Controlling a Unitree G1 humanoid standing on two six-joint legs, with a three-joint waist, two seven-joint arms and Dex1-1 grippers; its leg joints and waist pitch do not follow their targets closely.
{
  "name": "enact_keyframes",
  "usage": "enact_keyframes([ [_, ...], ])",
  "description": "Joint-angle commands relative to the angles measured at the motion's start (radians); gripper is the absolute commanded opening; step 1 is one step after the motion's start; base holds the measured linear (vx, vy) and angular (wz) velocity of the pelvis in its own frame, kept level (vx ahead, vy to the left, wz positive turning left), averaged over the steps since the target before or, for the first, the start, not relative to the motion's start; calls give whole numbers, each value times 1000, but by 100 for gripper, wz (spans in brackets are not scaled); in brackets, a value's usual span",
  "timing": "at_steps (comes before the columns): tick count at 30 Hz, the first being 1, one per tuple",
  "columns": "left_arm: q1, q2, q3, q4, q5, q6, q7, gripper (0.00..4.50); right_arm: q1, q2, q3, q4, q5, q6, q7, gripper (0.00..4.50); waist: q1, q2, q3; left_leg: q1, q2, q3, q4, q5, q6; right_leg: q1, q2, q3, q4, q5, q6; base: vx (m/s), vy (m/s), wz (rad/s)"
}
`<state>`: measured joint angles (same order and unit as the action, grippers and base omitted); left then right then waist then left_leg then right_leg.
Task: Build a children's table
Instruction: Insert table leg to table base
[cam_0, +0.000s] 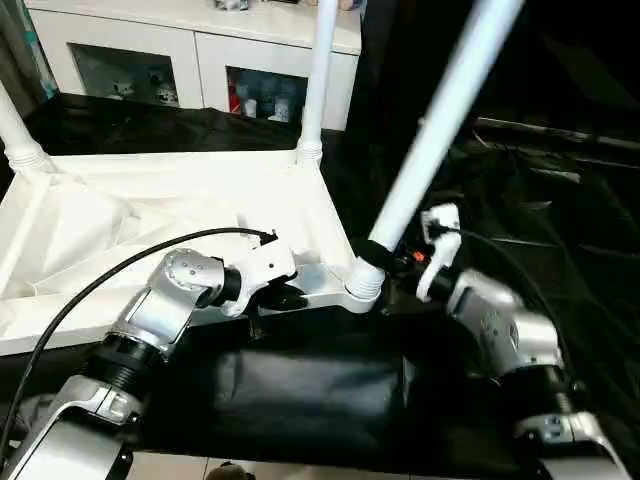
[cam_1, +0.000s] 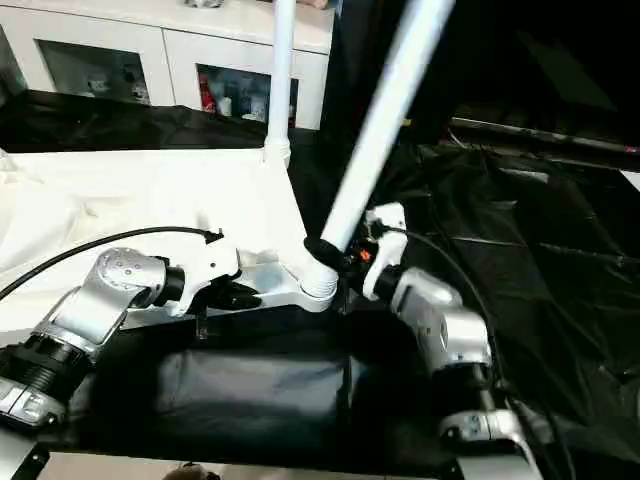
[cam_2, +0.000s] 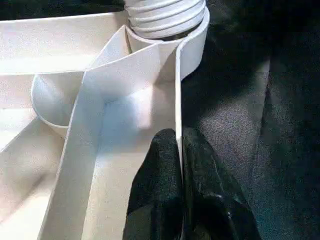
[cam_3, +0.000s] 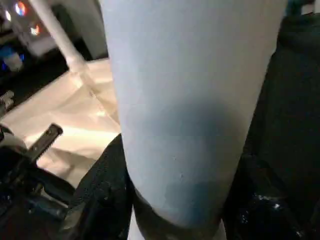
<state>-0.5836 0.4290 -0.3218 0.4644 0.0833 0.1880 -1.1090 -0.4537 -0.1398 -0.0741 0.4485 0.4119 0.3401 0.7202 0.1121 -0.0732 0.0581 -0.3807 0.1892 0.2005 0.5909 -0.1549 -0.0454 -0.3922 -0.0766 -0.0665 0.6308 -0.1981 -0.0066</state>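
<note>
Table top: the white table top (cam_0: 150, 215) lies upside down on the black-covered work table (cam_0: 560, 220), ribbed underside facing up, its near edge towards me.
Near right corner: the round corner socket (cam_0: 364, 283) sits at the corner closest to my right arm, with a leg's ribbed end seated in it.
Leaning leg: the long white leg (cam_0: 440, 120) rises from that socket and tilts away to the right, running out of the top of the head views.
Far legs: a second leg (cam_0: 318, 75) stands upright in the far right corner; a third leg (cam_0: 15, 130) rises from the far left corner.
My left gripper: my left gripper (cam_2: 179, 165) is pinching the thin near rim of the table top, one black finger (cam_2: 157, 185) inside the rim and the other outside, just beside the near right socket.
My right gripper: my right gripper (cam_0: 385, 258) is clamped around the base of the leaning leg, just above the socket, a black finger (cam_3: 102, 190) on each side of it.
Behind: a white cabinet (cam_0: 200, 50) with glass doors stands beyond the work table.
</note>
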Motion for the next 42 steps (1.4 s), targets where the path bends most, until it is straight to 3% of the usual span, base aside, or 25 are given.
enact_keyframes([
  [1, -5, -7, -9, 26, 11, -1, 22, 0, 26, 1, -6, 40, -4, 1, -16, 190, -2, 26, -65, 37, 53, -35, -80, -371, -77, 21, -86, 51, -94, -301, -175, 0, 0, 0],
  [6, -21, -13, -8, 55, 15, -12, 30, 0, 62, 28, -10, 54, -7, -70, -19, 190, -3, 35, -62, 37, 52, -38, -81, -406, -78, 19, -89, 52, -100, -354, -167, 0, 0, 0],
  [8, -25, -15, -8, 60, 16, -13, 32, 0, 69, 32, -9, 55, -10, -83, -18, 190, -3, 33, -62, 38, 52, -39, -82, -414, -75, 19, -89, 51, -103, -376, -162, 0, 0, 0],
  [10, -30, -17, -8, 71, 19, -18, 36, 0, 80, 32, -4, 57, -25, -108, -14, 190, -3, 41, -62, 39, 53, -40, -83, -421, -76, 17, -90, 52, -104, -386, -160, 0, 0, 0],
  [12, -32, -17, -9, 76, 20, -20, 37, 0, 86, 30, 3, 55, -37, -124, -11, 190, -3, 39, -61, 41, 53, -40, -83, -437, -78, 15, -88, 51, -106, -391, -159, 0, 0, 0],
  [14, -36, -16, -10, 88, 23, -29, 37, 0, 96, 12, 46, 36, -82, -153, -5, 189, -4, 46, -56, 45, 52, -44, -86, -480, -84, 13, -89, 50, -112, -441, -151, 0, 0, 0],
  [15, -37, -15, -11, 89, 24, -30, 36, 0, 98, 9, 56, 30, -90, -156, -3, 189, -6, 42, -55, 47, 51, -46, -86, -494, -84, 15, -91, 49, -117, -477, -141, 0, 0, 0],
  [16, -38, -14, -12, 93, 26, -34, 36, 0, 101, 0, 78, 19, -110, -168, 3, 189, -4, 45, -56, 49, 51, -47, -86, -494, -84, 15, -93, 50, -118, -488, -136, 0, 0, 0],
  [19, -42, -14, -15, 105, 30, -41, 37, 0, 106, -12, 116, -9, -135, -178, 17, 189, -4, 45, -58, 47, 53, -45, -90, -467, -76, 18, -91, 52, -117, -453, -139, 0, 0, 0],
  [26, -48, -19, -19, 124, 35, -52, 40, 0, 91, -17, 140, -13, -154, -179, 27, 189, -6, 44, -54, 50, 52, -45, -90, -489, -72, 12, -90, 52, -122, -488, -135, 0, 0, 0],
  [27, -48, -20, -20, 127, 37, -55, 43, 0, 81, -25, 157, -10, -159, -156, 38, 189, -7, 39, -54, 50, 52, -47, -90, -497, -72, 12, -91, 50, -124, -519, -127, 0, 0, 0],
  [29, -48, -20, -20, 129, 36, -57, 45, 0, 75, -32, 171, -8, -165, -139, 47, 189, -8, 42, -53, 50, 52, -48, -90, -501, -72, 11, -92, 50, -127, -539, -119, 0, 0, 0],
  [30, -48, -21, -19, 129, 35, -57, 46, 0, 75, -38, 177, -4, -168, -133, 57, 189, -9, 33, -53, 50, 53, -47, -90, -500, -71, 11, -93, 49, -129, -543, -116, 0, 0, 0],
  [31, -46, -20, -19, 129, 35, -60, 46, 0, 73, -47, 187, 7, -181, -133, 65, 189, -7, 38, -54, 51, 54, -48, -91, -494, -69, 12, -95, 49, -129, -537, -115, 0, 0, 0],
  [33, -43, -17, -19, 128, 34, -67, 44, 0, 69, -57, 195, 23, -193, -123, 77, 189, -8, 38, -55, 50, 55, -47, -95, -488, -69, 14, -92, 48, -128, -502, -120, 0, 0, 0],
  [34, -40, -15, -19, 127, 32, -72, 40, 0, 65, -59, 194, 32, -196, -122, 83, 189, -11, 27, -55, 49, 55, -45, -95, -486, -66, 13, -91, 48, -128, -500, -121, 0, 0, 0],
  [35, -39, -14, -19, 126, 32, -74, 38, 0, 64, -60, 192, 35, -196, -122, 85, 189, -9, 33, -55, 51, 55, -45, -94, -482, -64, 11, -93, 49, -126, -496, -126, 0, 0, 0],
  [39, -24, -2, -24, 102, 18, -92, -1, 0, 34, -70, 201, 72, -190, -104, 122, 189, -12, 27, -54, 51, 55, -47, -95, -496, -66, 11, -95, 48, -131, -530, -114, 0, 0, 0],
  [42, -16, 4, -27, 85, 7, -108, -30, 0, 24, -80, 214, 84, -191, -99, 154, 189, -13, 24, -56, 50, 55, -45, -95, -485, -65, 10, -93, 50, -127, -504, -120, 0, 0, 0],
])
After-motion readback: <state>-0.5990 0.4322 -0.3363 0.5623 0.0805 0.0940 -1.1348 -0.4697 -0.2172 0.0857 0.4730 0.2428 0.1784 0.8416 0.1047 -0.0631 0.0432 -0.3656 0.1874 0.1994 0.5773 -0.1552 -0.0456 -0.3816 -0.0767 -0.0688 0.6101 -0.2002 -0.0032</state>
